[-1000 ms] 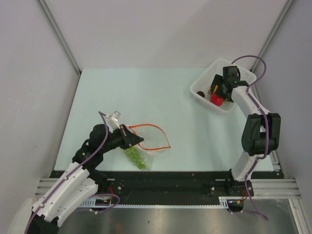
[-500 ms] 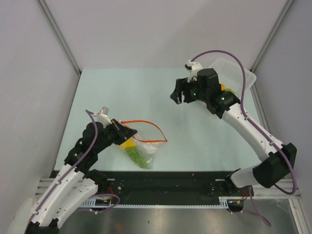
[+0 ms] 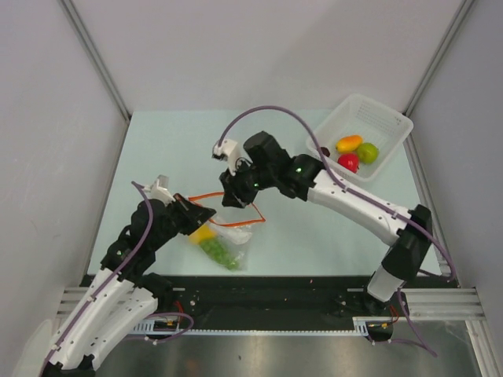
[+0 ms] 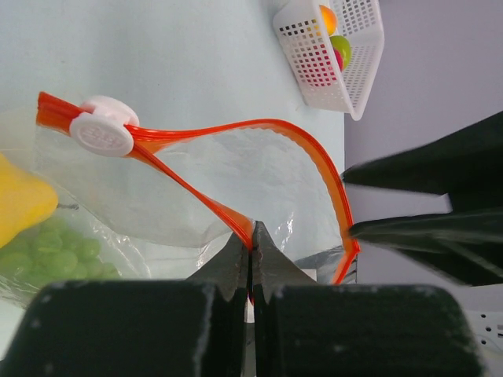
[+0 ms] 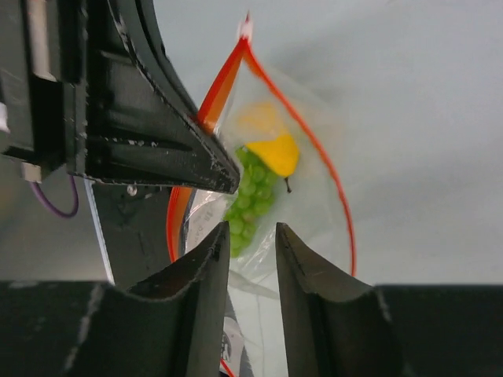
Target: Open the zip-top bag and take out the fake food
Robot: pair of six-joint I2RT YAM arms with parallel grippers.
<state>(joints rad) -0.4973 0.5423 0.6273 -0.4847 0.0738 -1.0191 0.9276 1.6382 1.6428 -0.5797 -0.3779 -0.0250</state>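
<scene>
One crinkly clear zip-top bag

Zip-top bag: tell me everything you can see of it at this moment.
The zip-top bag is clear, crinkly plastic with an orange-red zip strip and a white slider at one end. Its mouth gapes open. It hangs from the left gripper, holding a yellow pear and green grapes. The left gripper is shut on the near strip; the right gripper hovers by the far rim, contact unclear.

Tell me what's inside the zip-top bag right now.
A yellow pear and green grapes show through the zip-top bag; the part beneath the left fingers is covered.
</scene>
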